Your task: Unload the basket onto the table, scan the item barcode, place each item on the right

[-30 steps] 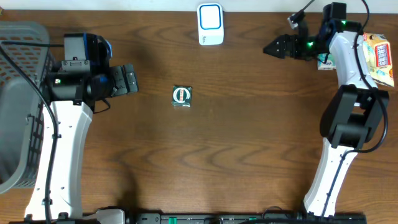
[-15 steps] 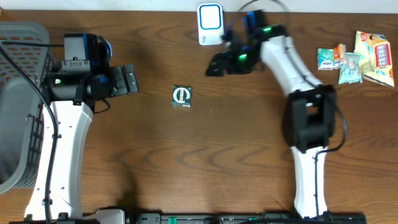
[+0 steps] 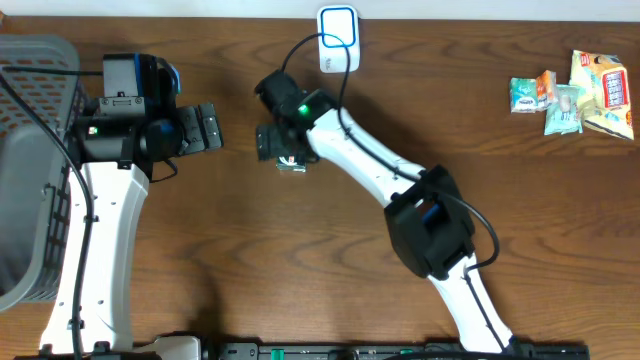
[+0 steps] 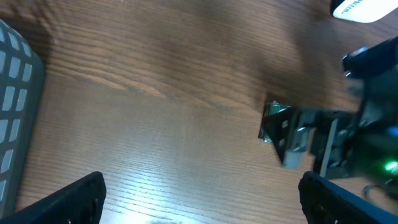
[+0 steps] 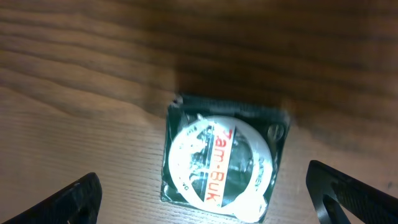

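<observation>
We see the right gripper [image 5: 205,194] over the green packet [image 5: 221,158] on the counter [image 5: 87,56], fingers spread wide, empty. The left gripper [image 4: 199,198] fingers are likewise wide, empty.

Work surface: table [image 3: 300,260] with a dark brown wood-grain top, grain running left to right. In the overhead view a pale strip [image 3: 200,6] borders the far edge and a black rail [image 3: 300,352] the near edge. A grey slatted basket [image 3: 30,70] occupies the left edge. Lighting: overhead, with a soft sheen on the grain in both wrist views
</observation>
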